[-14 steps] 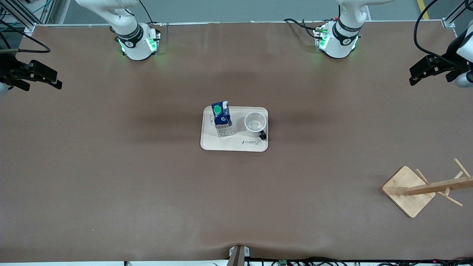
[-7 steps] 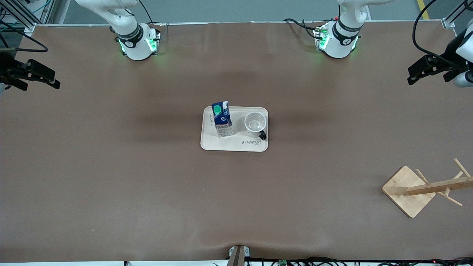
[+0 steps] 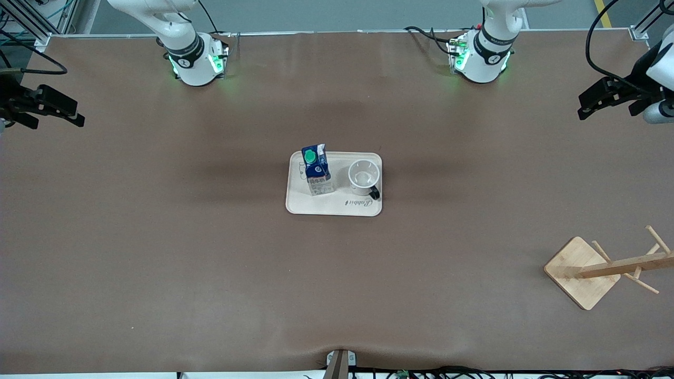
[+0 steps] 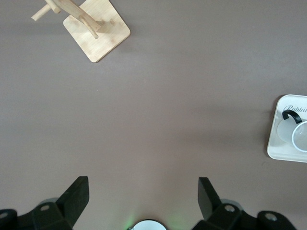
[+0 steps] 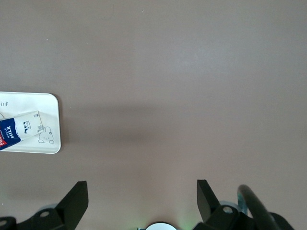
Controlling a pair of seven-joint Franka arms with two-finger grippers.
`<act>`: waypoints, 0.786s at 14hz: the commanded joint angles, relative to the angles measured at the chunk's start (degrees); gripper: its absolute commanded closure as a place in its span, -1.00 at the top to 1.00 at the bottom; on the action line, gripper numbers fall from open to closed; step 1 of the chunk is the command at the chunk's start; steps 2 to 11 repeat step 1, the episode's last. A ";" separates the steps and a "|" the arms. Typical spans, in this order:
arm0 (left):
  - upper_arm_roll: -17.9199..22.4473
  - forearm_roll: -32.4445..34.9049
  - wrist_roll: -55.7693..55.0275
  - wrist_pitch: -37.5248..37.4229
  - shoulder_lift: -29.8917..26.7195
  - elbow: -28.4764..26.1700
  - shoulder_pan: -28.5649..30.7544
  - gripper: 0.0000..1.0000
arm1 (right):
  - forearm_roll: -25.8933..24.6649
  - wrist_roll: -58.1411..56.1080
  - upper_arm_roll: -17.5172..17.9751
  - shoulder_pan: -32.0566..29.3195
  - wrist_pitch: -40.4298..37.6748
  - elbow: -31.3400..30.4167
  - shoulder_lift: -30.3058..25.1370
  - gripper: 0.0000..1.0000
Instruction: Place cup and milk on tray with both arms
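The cream-white tray (image 3: pixel 326 205) lies at the middle of the table. The blue-and-white milk carton (image 3: pixel 317 169) with a green cap stands upright on it, toward the right arm's end. The white cup (image 3: pixel 363 176) with a black handle stands upright beside it on the tray, toward the left arm's end. My left gripper (image 3: pixel 585 107) is open and empty, up over the table's edge at the left arm's end. My right gripper (image 3: pixel 76 116) is open and empty, up over the table's edge at the right arm's end. The left wrist view shows the tray's edge (image 4: pixel 274 143) and the cup (image 4: pixel 298 129); the right wrist view shows the tray (image 5: pixel 53 124) and the carton (image 5: pixel 19 128).
A wooden rack with a square base (image 3: pixel 582 271) and pegs lies near the front camera at the left arm's end; it also shows in the left wrist view (image 4: pixel 98 28). The brown table (image 3: pixel 210 263) stretches around the tray.
Both grippers have stayed nearly still. The cup, the carton and the tray have not moved.
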 commanded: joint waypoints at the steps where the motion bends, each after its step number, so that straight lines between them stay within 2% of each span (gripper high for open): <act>1: -0.46 -0.39 -0.20 -1.72 0.14 1.13 -0.19 1.00 | -0.01 0.10 0.63 -0.92 -0.67 0.79 0.41 1.00; 11: -0.46 -0.39 -0.20 -1.72 0.14 1.13 -0.19 1.00 | -0.01 0.10 0.63 -0.92 -0.67 0.79 0.41 1.00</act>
